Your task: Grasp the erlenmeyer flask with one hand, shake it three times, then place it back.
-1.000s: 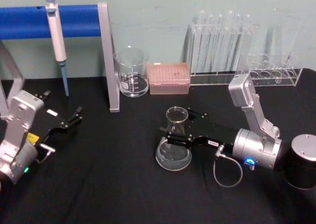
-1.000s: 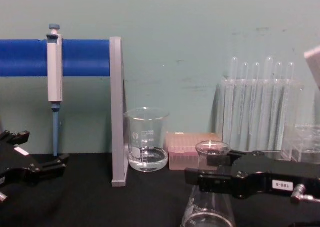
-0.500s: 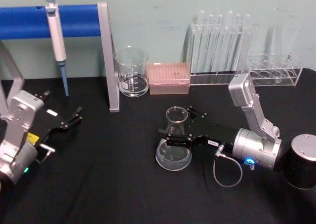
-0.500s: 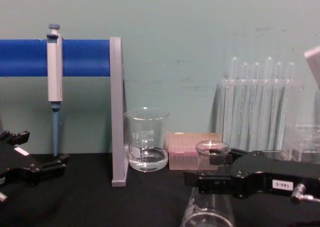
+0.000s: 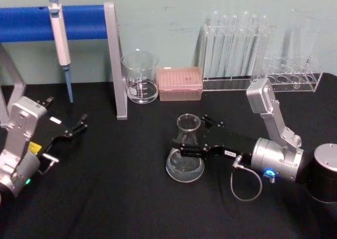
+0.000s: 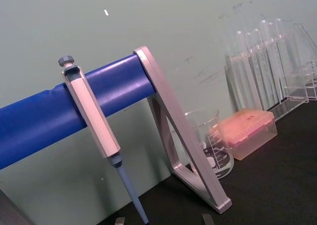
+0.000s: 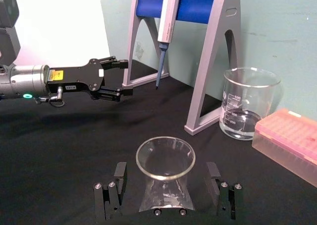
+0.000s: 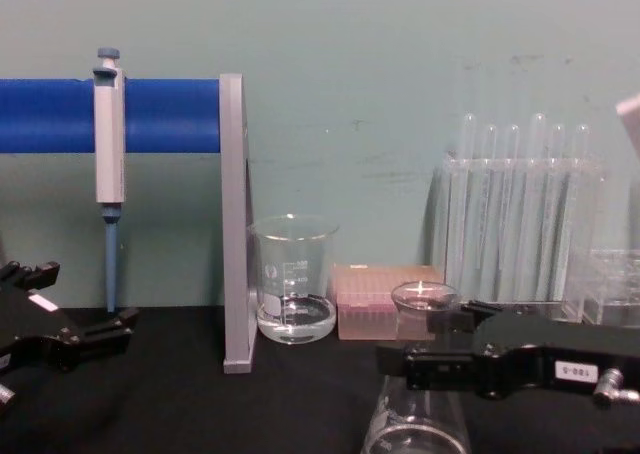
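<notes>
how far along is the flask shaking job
The flask stands on the black table. The right end effector straddles its neck, fingers wide apart, no grip. Whether shaking is done cannot be told from this. The left end effector sits idle at the left.

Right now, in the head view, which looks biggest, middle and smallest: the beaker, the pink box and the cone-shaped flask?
1. erlenmeyer flask, between the open fingers of the right gripper; it sits nearer the camera, which may make it look bigger.
2 and 3. beaker and pink box look about alike: the beaker taller, the box wider.
</notes>
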Action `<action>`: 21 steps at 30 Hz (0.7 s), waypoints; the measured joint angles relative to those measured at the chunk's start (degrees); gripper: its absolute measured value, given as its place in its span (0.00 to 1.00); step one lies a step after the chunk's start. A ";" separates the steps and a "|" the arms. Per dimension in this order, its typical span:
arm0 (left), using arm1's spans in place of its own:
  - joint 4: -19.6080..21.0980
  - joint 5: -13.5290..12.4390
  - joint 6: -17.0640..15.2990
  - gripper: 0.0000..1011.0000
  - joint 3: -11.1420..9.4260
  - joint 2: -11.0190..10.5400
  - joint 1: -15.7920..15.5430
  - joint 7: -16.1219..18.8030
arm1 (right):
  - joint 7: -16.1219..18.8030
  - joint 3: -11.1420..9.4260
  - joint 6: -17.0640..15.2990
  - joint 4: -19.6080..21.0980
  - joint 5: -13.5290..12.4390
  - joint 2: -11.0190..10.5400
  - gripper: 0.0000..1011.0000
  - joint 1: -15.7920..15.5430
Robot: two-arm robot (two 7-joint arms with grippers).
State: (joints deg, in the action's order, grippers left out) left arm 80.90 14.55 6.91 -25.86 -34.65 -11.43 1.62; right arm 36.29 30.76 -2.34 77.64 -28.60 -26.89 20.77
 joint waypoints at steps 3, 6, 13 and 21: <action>0.00 0.00 0.00 0.99 0.00 0.00 0.00 0.00 | -0.19 -0.31 -0.69 1.26 -0.37 -0.89 0.99 -0.73; 0.00 0.00 0.00 0.99 0.00 0.00 0.00 0.00 | -0.22 -0.57 -1.50 2.49 -0.82 -1.92 0.99 -1.43; 0.00 0.00 0.00 0.99 0.00 0.00 0.00 0.00 | 0.35 -0.64 -4.59 5.90 -1.53 -5.59 0.99 -2.63; 0.00 0.00 0.00 0.99 0.00 0.00 0.00 0.00 | -1.61 -2.04 -8.70 9.16 -2.75 -9.83 0.99 -4.56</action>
State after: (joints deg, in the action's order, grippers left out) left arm 80.90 14.55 6.91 -25.86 -34.65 -11.43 1.62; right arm 34.67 28.72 -11.04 86.80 -31.35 -36.72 16.21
